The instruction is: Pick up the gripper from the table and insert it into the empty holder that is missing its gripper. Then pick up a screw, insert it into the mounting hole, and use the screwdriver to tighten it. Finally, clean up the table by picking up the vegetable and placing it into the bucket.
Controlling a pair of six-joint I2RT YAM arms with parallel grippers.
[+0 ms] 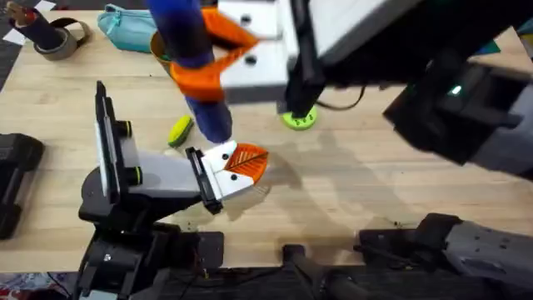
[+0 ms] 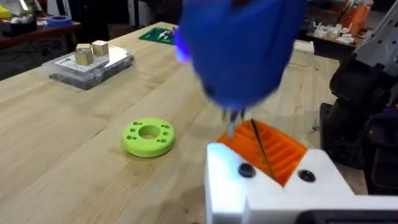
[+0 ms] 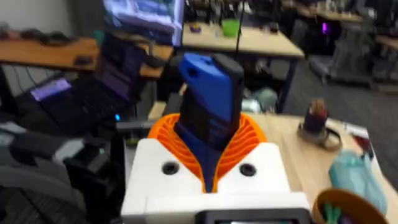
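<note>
The right gripper (image 1: pixel 218 62), its fingers clamped on the screwdriver (image 1: pixel 200 71), hangs over the wooden table (image 1: pixel 350 192); the left fingers are shut.

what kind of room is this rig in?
Looks like a robotics lab or workshop. Past the light wooden table, the right wrist view shows more workbenches, a lit monitor and an open laptop; the left wrist view shows a clear parts box.

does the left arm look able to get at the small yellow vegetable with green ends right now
Probably not yet: the blue-handled screwdriver, held in the right gripper, is up in the air by the left gripper's fingertips.
</note>
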